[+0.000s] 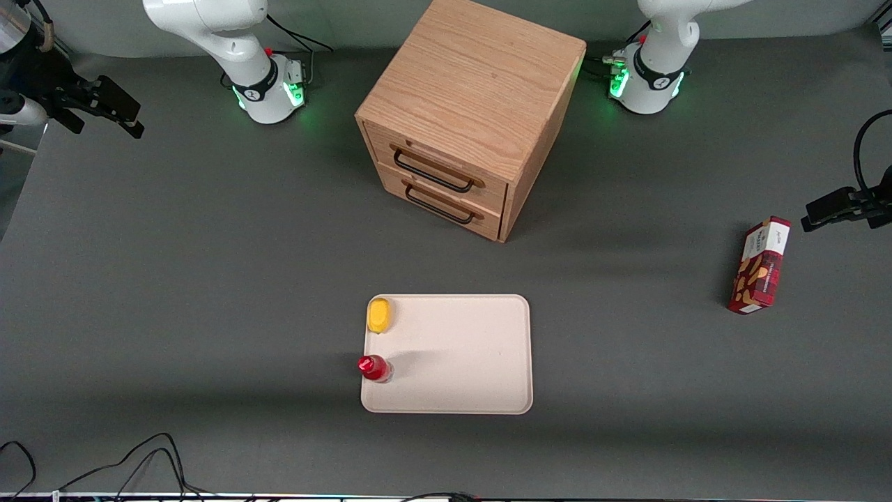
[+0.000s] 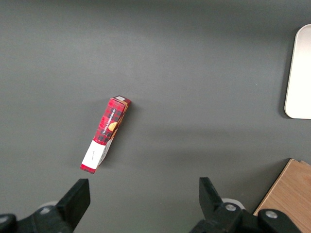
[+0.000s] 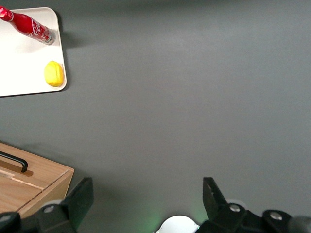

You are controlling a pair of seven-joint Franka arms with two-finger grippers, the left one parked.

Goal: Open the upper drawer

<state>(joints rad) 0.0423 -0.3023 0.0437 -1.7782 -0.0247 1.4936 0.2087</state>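
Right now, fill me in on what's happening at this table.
Nothing is being handled yet. The job is to open the upper drawer of the cabinet, and both drawers are shut. The gripper is open, holds nothing, and hangs above bare table beside the cabinet, toward the working arm's end, clear of the handle. Nearer the front camera a tray carries a lemon and a red bottle.

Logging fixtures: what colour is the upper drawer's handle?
Black, clearest in the front view: upper drawer handle.
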